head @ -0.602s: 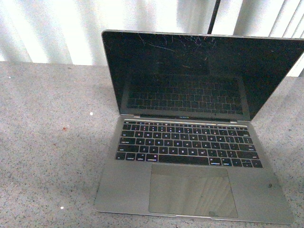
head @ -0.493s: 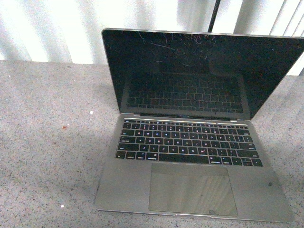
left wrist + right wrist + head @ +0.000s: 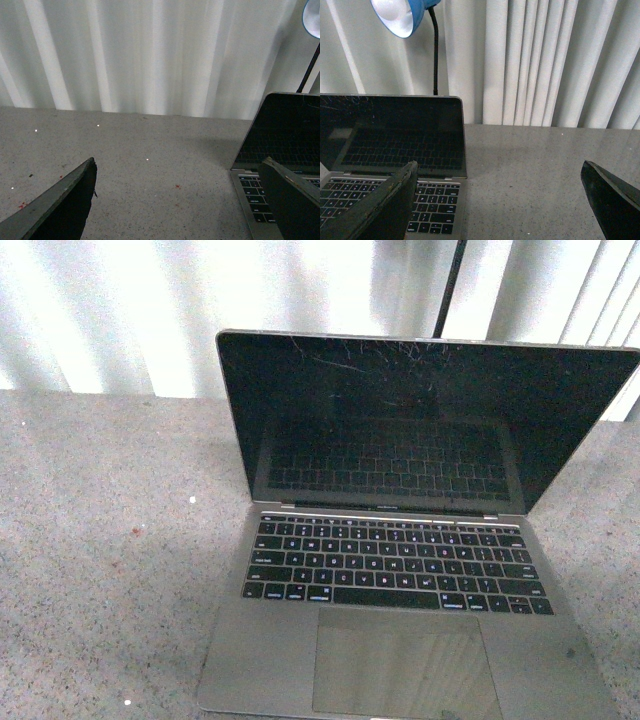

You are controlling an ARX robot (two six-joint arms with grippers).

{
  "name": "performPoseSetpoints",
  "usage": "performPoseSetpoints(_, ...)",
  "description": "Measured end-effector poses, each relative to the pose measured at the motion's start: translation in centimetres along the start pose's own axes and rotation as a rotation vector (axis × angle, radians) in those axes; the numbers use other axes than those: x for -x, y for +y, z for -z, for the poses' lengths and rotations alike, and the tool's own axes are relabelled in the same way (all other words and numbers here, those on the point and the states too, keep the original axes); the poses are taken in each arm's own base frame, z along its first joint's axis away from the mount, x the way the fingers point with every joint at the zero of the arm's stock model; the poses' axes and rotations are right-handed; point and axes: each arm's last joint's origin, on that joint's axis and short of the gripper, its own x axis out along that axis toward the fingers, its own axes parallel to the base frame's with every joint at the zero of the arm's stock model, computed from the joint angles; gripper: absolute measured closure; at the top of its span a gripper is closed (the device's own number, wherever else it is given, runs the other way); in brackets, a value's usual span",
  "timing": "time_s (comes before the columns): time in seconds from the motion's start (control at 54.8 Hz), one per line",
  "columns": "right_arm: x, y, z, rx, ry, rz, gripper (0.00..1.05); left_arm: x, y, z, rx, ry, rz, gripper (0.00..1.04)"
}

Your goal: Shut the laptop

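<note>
- Approach is the step in hand, by my reading: the laptop (image 3: 400,580) lies open on the speckled grey table (image 3: 100,560), and nothing touches it.
- Nearest the robot, off the laptop's left side, the left gripper (image 3: 178,170) hangs with jaws spread wide and empty. Off the laptop's right side, the right gripper (image 3: 500,167) is just as wide and empty.
- Only the wrist views show these fingers; the front view has neither arm in it.
- Only the front view gives the whole laptop: trackpad (image 3: 405,665) at its near edge, black keyboard (image 3: 395,565) beyond, then the scratched dark screen (image 3: 400,420) standing up and leaning slightly forward.
- The next move likely calls for one gripper to reach the lid's top edge from behind and press it forward and down onto the keyboard.
- Behind the laptop, the front view shows only a dark stem (image 3: 452,285). The right wrist view shows the blue lamp (image 3: 402,15) it carries, against the pale curtain (image 3: 545,60).
</note>
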Motion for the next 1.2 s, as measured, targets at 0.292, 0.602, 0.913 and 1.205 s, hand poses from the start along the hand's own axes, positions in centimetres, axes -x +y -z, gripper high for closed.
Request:
performPoseSetpoints(0.292, 0.0, 0.0, 0.0, 0.0, 0.0, 0.0, 0.07, 0.0, 0.0, 0.0, 0.0, 0.0, 0.0, 0.07)
performPoseSetpoints(0.602, 0.0, 0.0, 0.0, 0.0, 0.0, 0.0, 0.07, 0.0, 0.0, 0.0, 0.0, 0.0, 0.0, 0.07)
performPoseSetpoints(0.913, 0.0, 0.0, 0.0, 0.0, 0.0, 0.0, 0.07, 0.0, 0.0, 0.0, 0.0, 0.0, 0.0, 0.07)
performPoseSetpoints(1.205, -0.01, -0.01, 0.07, 0.012, 0.012, -0.004, 0.07, 0.0, 0.0, 0.0, 0.0, 0.0, 0.0, 0.07)
